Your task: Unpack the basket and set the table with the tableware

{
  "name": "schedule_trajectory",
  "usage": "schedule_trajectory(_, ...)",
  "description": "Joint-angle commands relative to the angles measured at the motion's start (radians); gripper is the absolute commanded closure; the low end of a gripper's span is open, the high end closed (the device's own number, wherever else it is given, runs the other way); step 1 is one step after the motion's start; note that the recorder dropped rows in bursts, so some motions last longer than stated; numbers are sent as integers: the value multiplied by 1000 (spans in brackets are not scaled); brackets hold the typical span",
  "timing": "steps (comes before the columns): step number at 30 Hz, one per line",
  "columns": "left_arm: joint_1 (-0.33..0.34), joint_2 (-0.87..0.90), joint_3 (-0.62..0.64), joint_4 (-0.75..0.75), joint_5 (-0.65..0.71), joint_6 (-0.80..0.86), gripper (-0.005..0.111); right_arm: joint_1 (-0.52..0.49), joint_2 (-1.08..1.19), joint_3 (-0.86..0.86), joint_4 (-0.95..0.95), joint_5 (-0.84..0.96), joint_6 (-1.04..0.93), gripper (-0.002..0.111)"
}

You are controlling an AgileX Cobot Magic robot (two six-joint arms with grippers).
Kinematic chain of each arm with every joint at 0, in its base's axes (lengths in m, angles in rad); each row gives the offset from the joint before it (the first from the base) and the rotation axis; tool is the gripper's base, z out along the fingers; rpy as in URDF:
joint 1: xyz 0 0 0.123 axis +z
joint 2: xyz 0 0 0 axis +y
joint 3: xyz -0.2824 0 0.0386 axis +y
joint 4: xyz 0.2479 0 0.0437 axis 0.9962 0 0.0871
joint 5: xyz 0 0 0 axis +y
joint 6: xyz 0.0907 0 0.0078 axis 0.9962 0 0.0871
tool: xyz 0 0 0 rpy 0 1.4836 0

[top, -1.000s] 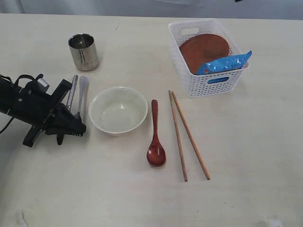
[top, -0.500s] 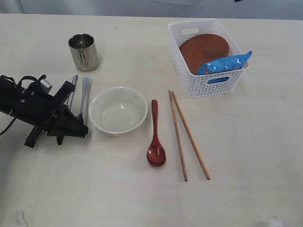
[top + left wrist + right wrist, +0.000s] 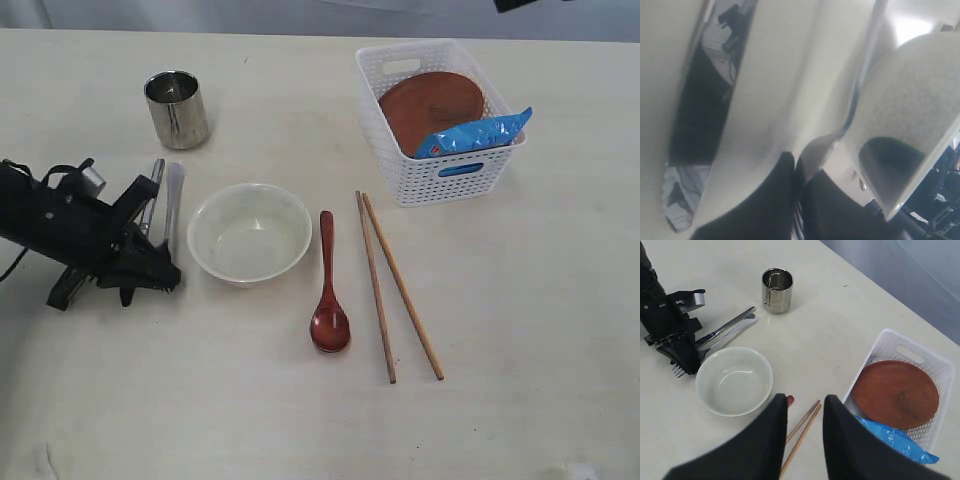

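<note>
Exterior view: the left claw (image 3: 158, 277) lies low on the table (image 3: 520, 330), clenched shut. Its tips sit over the near ends of the steel knife and fork (image 3: 176, 195) beside the white bowl (image 3: 250, 232); whether it presses them is unclear. The right claw (image 3: 806, 399) hangs high, jaws partly apart, empty. The white basket (image 3: 440, 180) holds the brown plate (image 3: 430, 105) and a blue packet (image 3: 475, 133).

Brown plate (image 3: 430, 105) tilted in white basket (image 3: 432, 182)
</note>
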State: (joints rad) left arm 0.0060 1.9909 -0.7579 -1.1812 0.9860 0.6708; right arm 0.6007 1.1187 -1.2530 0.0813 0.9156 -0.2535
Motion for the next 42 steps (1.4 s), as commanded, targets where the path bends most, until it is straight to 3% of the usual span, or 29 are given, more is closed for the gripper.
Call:
schedule_trajectory(1,-4,-1,-7,8,-12,5,104,0,-8,-2,1,1,4,83)
schedule_trajectory(8,-4,-1,-7,8,-21,21,69,0,-8,-2,2,1,4,83)
schedule_trajectory(12,-4,-1,-7,8,-12,47,60,0,-8,-2,2,1,4,83)
schedule_trajectory(17,-4,-3,-9,8,36,49,61,0,-8,-2,2,3,6,83)
schedule_trajectory(23,-4,-3,-57,10,235,97,61,0,-8,-2,2,3,6,83)
schedule_trajectory(27,-4,-26,-93,53,235,102,61,0,-8,-2,6,2,6,83)
schedule_trajectory(39,-4,-178,-211,187,235,-13,107,0,-8,-2,6,-2,20,83)
schedule_trajectory(42,-4,-253,-245,256,160,-47,107,0,-8,-2,6,-13,20,83)
